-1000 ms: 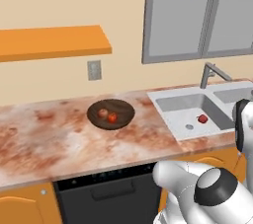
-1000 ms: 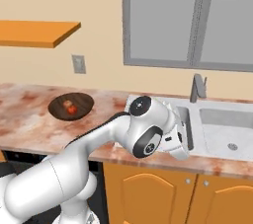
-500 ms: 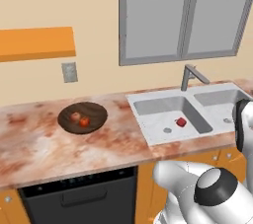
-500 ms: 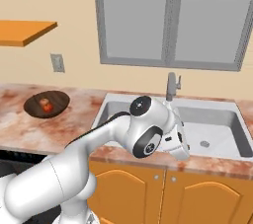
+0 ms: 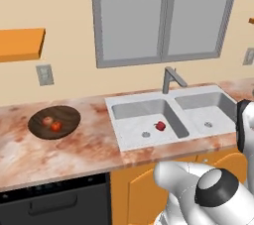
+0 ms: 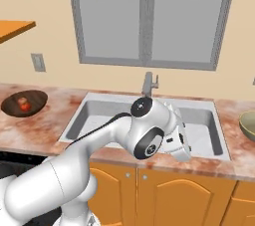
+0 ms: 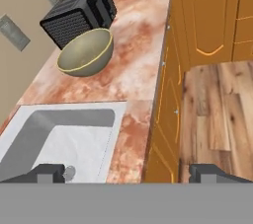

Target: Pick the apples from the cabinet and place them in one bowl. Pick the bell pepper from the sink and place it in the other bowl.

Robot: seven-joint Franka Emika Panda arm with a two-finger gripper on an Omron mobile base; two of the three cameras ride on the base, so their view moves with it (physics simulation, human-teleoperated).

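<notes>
The dark-red bell pepper (image 5: 160, 126) lies in the left basin of the pale-grey sink (image 5: 130, 139), near its drain. Two apples (image 5: 55, 126) rest in a dark bowl (image 5: 34, 125) on the counter left of the sink. The orange shelf (image 5: 20, 43) hangs on the wall above that bowl. The olive-green other bowl (image 7: 86, 53) stands on the counter right of the sink, also at the frame's right edge (image 6: 247, 123). My gripper (image 7: 128, 173) is open and empty, over the front right corner of the sink (image 7: 34, 134), its hand (image 6: 179, 143) low by the counter edge.
A black toaster (image 7: 79, 13) stands just behind the olive bowl. A grey faucet (image 5: 171, 79) rises behind the sink, under a window. Orange base cupboards (image 7: 207, 20) and a wooden floor (image 7: 217, 114) lie below the counter edge. A dark dishwasher front (image 5: 54, 201) sits lower left.
The whole scene has slid left in both base views as the base drives right. The sink now sits in the middle. The arm keeps its pose and the gripper stays open.
</notes>
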